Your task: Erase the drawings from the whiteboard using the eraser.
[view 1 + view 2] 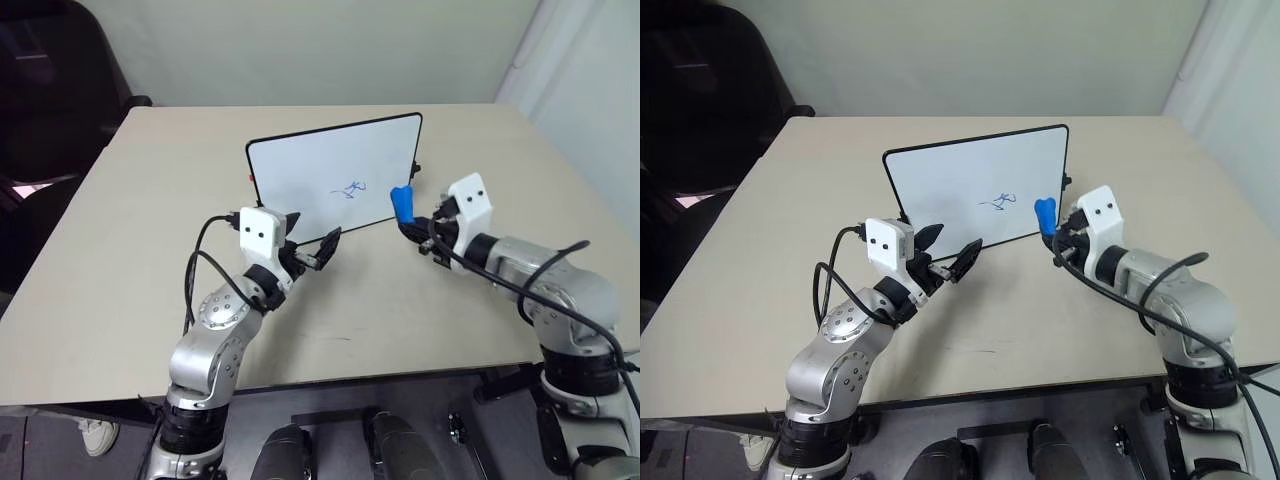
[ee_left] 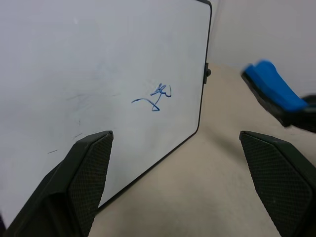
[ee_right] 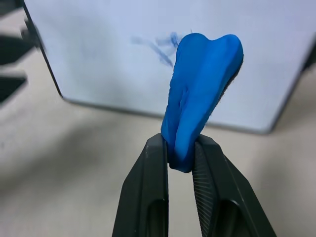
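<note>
The whiteboard [image 1: 330, 170] stands upright on the table, its face turned toward me. The drawings [image 1: 350, 188], a small blue scribble, sit on the right half of its face, also seen as the drawings [image 2: 157, 96]. My right gripper [image 3: 180, 148] is shut on the bright blue eraser [image 3: 202, 94], which sticks up from its fingertips. The eraser [image 1: 402, 203] hangs just off the board's lower right corner, a short way right of the scribble. My left gripper [image 1: 310, 235] is open, close in front of the board's lower edge, with nothing between its fingers [image 2: 89, 168].
The beige table [image 1: 130, 230] has free room all around the board. A dark chair [image 1: 50, 90] stands past the table's far left corner. A small black knob [image 1: 417, 168] juts from the board's right edge.
</note>
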You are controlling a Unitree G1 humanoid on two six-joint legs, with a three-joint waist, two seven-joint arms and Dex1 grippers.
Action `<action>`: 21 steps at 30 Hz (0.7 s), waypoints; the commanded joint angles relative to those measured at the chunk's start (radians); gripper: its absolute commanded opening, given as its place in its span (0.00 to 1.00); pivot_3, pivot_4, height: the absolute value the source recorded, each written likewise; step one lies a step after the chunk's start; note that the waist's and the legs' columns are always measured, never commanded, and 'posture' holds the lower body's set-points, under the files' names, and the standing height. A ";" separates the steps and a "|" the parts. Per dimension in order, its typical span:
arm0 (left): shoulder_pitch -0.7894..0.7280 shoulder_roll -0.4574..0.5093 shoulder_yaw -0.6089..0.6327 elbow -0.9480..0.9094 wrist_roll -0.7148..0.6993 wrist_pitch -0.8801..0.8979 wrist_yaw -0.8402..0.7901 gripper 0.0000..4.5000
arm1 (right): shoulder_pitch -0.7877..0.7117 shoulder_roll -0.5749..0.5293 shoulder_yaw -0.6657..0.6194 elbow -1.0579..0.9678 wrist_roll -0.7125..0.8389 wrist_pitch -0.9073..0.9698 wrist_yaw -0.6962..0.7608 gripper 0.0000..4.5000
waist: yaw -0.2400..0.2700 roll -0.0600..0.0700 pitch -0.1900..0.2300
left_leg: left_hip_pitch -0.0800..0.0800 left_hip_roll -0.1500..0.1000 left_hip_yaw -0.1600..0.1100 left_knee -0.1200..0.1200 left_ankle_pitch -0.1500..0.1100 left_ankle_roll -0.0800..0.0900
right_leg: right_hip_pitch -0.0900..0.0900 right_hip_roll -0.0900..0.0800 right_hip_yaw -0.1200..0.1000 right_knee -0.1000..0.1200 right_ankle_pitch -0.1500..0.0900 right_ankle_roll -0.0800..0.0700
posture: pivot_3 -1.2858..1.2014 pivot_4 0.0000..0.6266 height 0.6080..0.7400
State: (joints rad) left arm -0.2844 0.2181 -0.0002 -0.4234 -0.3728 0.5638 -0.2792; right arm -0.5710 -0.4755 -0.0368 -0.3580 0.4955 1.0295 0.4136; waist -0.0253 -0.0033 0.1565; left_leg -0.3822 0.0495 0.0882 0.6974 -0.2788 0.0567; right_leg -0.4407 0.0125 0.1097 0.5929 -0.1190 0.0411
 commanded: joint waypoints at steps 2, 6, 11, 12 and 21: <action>0.006 0.000 0.012 -0.038 -0.009 -0.010 0.000 1.00 | -0.066 0.035 0.056 0.063 -0.011 -0.089 0.055 0.08 | 0.003 0.000 0.000 | 0.000 0.000 0.000 0.000 0.000 0.000 | 0.000 0.000 0.000 0.000 0.003 -0.004 | 0.52 0.24 1.00; 0.016 0.002 0.017 -0.044 -0.006 -0.014 0.002 1.00 | -0.138 0.091 0.104 0.182 -0.039 -0.150 0.079 0.08 | 0.001 0.000 0.000 | 0.000 -0.001 0.000 0.000 -0.001 -0.001 | -0.001 0.000 0.000 0.000 0.003 -0.005 | 0.52 0.24 1.00; 0.023 0.002 0.019 -0.052 -0.005 -0.014 0.005 1.00 | -0.208 0.143 0.135 0.312 -0.073 -0.220 0.105 0.08 | 0.005 0.000 0.000 | 0.000 -0.001 -0.001 0.000 -0.001 -0.001 | -0.001 0.000 0.000 0.000 0.003 -0.007 | 0.52 0.24 1.00; 0.024 0.003 0.019 -0.053 -0.004 -0.013 0.006 1.00 | -0.220 0.152 0.141 0.338 -0.081 -0.231 0.107 0.08 | 0.004 0.000 0.000 | 0.000 -0.001 0.000 0.000 -0.001 -0.001 | -0.001 0.000 0.000 0.000 0.002 -0.007 | 0.52 0.24 1.00; 0.021 0.001 0.017 -0.062 -0.004 -0.004 0.014 1.00 | -0.313 0.219 0.155 0.628 -0.164 -0.282 0.107 0.08 | 0.004 0.000 0.000 | -0.001 0.000 0.000 0.000 -0.001 -0.002 | -0.002 -0.001 0.000 0.000 0.003 -0.009 | 0.52 0.24 1.00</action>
State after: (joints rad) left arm -0.2572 0.2198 0.0093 -0.4373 -0.3703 0.5646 -0.2708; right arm -0.8582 -0.2571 0.1189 0.2611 0.3492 0.7660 0.5100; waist -0.0216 -0.0033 0.1565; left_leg -0.3827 0.0490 0.0882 0.6969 -0.2803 0.0550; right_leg -0.4427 0.0115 0.1093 0.5931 -0.1165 0.0323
